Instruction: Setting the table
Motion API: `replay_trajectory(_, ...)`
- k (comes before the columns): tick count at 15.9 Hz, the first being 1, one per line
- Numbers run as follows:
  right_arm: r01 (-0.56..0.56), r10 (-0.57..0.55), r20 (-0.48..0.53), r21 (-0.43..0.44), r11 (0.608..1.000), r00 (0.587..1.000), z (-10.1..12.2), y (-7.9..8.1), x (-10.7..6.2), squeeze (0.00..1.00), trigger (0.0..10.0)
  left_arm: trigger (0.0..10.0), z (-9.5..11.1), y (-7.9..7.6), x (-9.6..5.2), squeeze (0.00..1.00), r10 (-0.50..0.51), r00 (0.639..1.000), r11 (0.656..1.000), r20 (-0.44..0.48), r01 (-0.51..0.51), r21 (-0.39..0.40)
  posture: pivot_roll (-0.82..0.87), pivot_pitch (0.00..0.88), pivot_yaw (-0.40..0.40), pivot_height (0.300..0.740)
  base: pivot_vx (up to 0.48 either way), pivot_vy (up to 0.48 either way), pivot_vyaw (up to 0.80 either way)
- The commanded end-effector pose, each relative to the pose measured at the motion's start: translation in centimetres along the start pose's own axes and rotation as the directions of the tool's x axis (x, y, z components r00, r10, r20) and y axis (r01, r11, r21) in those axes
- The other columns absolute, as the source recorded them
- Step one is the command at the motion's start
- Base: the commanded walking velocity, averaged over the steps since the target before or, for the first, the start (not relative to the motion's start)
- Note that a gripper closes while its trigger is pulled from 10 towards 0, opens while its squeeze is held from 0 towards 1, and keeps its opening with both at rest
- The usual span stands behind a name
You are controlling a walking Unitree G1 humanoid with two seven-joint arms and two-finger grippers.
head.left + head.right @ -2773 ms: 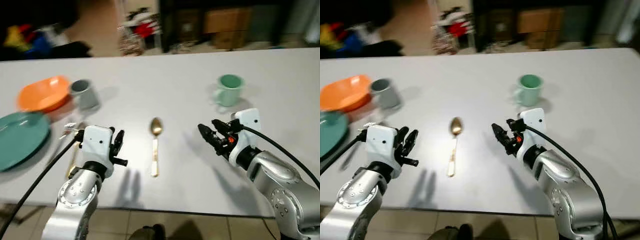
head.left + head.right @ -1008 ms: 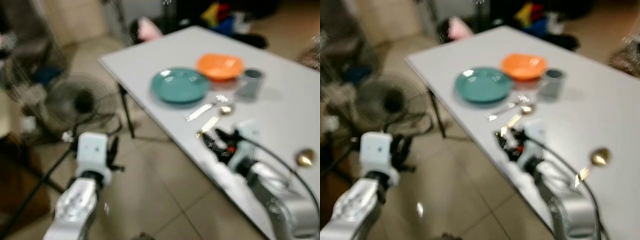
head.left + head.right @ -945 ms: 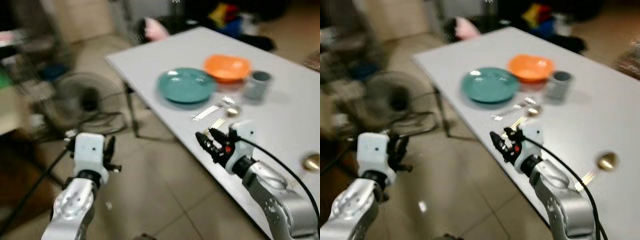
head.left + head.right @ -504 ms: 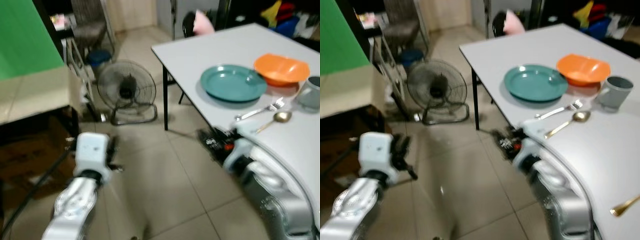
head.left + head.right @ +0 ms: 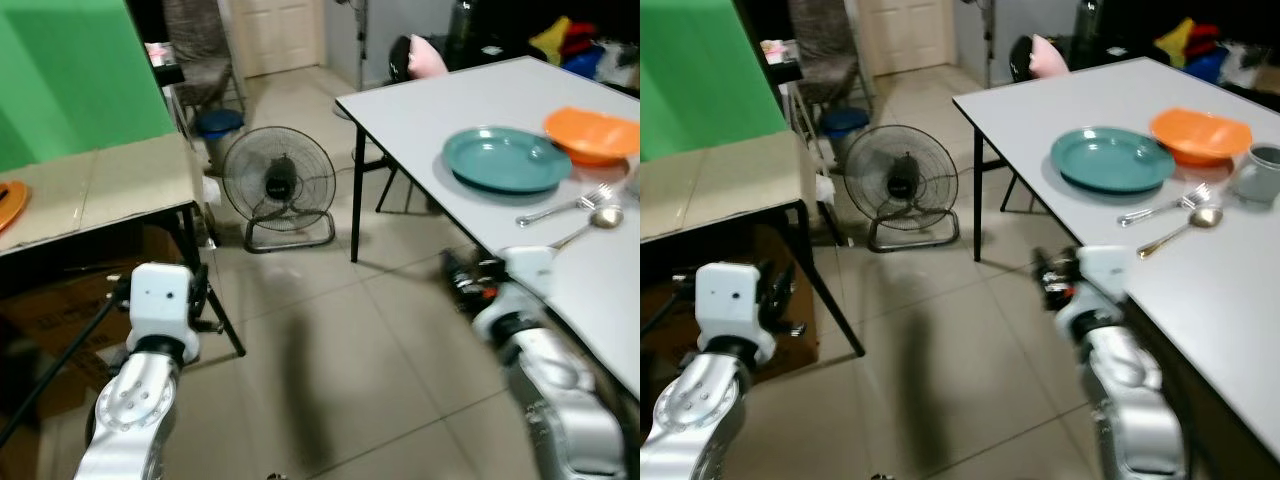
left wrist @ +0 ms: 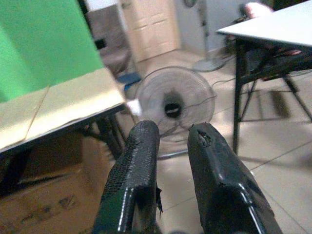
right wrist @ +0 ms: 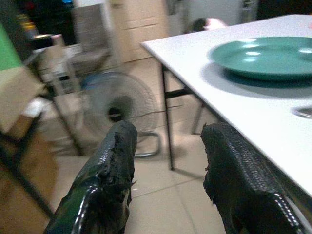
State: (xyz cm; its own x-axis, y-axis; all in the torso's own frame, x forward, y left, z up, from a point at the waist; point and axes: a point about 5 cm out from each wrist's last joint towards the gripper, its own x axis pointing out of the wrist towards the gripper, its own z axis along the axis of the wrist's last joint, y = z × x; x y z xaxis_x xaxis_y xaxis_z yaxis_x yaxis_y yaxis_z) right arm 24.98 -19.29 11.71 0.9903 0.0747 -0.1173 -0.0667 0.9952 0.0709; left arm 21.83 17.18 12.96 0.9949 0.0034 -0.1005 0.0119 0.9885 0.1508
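Observation:
The white table (image 5: 420,105) stands to my right. On it lie a teal plate (image 5: 505,158), an orange bowl (image 5: 600,135), a fork (image 5: 560,206) and a gold spoon (image 5: 592,222), with a grey mug (image 5: 1260,172) at the far edge of the picture. My right gripper (image 5: 462,276) hovers beside the table's near edge, over the floor, open and empty (image 7: 170,131). High over the tiles on my left, the left gripper (image 5: 205,300) holds nothing and its fingers stand a narrow gap apart (image 6: 173,129).
A floor fan (image 5: 278,185) stands on the tiles ahead. A low wooden-topped table (image 5: 95,190) with black legs is at my left, a cardboard box (image 6: 48,204) under it and a green screen (image 5: 70,70) behind. A door (image 5: 905,30) and a chair (image 5: 825,60) lie farther back.
The camera has swung left, away from the table, which has slid to the right side of the picture; the fan and the low table have come into view. Both grippers stay empty.

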Motion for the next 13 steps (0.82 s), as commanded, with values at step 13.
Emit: replay_trajectory(13, -0.391, 0.397, -0.079, 0.081, 0.917, 0.914, -0.5, 4.9, 1.2, 0.00, 10.0, 10.0, 0.5, 1.5, -2.3, 0.00, 0.126, 0.992, 0.989, 0.026, -0.124, -0.080, -0.02, 0.052, 0.047, 0.740, 0.110, 0.023, 0.37)
